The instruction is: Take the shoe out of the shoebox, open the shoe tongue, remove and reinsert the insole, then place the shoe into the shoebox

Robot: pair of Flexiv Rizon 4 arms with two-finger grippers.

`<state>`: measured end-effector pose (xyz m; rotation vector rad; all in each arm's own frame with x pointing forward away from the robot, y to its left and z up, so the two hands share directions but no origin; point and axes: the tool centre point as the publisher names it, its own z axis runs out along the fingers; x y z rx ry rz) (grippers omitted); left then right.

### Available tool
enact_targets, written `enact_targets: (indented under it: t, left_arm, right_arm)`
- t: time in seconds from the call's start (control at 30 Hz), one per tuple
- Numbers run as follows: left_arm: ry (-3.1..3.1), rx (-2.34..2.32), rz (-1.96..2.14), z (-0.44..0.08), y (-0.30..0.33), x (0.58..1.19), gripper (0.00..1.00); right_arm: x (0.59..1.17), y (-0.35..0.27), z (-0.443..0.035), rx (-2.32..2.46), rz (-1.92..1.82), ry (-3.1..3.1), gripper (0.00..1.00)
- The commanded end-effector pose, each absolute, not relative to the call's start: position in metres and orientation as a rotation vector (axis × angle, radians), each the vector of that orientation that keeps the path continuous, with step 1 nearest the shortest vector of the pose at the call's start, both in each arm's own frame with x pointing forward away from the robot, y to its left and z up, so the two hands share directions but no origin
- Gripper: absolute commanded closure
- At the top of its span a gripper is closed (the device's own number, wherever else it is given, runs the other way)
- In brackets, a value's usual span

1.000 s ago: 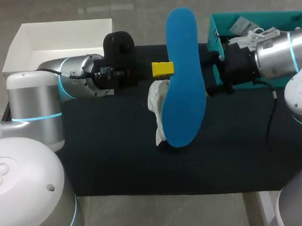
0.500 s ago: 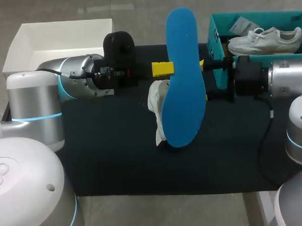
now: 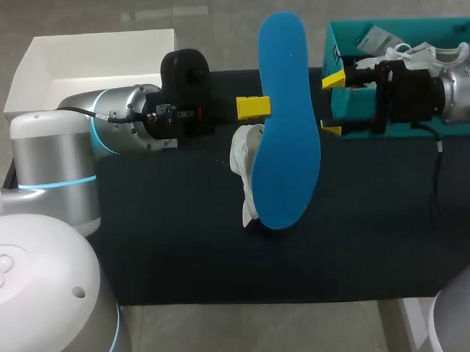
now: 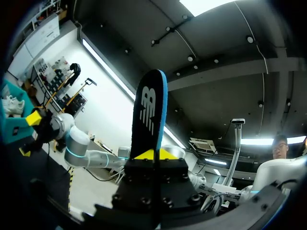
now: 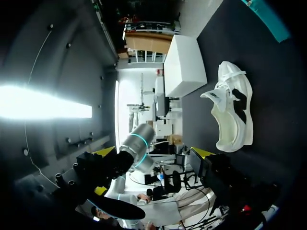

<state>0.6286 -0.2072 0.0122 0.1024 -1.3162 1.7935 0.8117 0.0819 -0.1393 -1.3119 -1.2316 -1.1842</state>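
Note:
My left gripper [image 3: 253, 107] is shut on the blue insole [image 3: 283, 120] and holds it above the black mat; in the left wrist view the insole [image 4: 149, 115] stands edge-on between the yellow tips. Beneath it the white shoe [image 3: 246, 172] stands on its sole on the mat, partly hidden by the insole. The right wrist view shows the shoe [image 5: 232, 115] ahead of my right gripper [image 5: 153, 153]. My right gripper [image 3: 330, 103] stands open just right of the insole, in front of the teal shoebox [image 3: 335, 57], touching nothing.
A second white shoe [image 3: 431, 55] lies inside the teal shoebox. A white open box [image 3: 92, 65] sits at the back left, behind my left arm. The black mat [image 3: 183, 239] covers the table's middle.
My right arm has shifted and turned its wrist, dipping and then rising beside the shoebox, with its gripper still open near the insole. The left arm, insole and shoe have stayed put.

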Motion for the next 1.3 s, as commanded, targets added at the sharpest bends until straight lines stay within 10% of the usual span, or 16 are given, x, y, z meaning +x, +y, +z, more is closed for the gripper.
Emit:
enact_targets:
  t: [0.03,1.3]
  left_arm:
    - [-1.314,0.102,1.796,0.011,-0.208,0.628,1.0]
    - [-1.825,-1.256,2.1,-0.008,-0.2,0.69,1.0]
  right_arm:
    - [0.809,0.08,-0.128,-1.316,-1.181,-1.252,0.0]
    - [0.808,0.082,-0.122,-1.32,-1.246,-1.234,0.0]
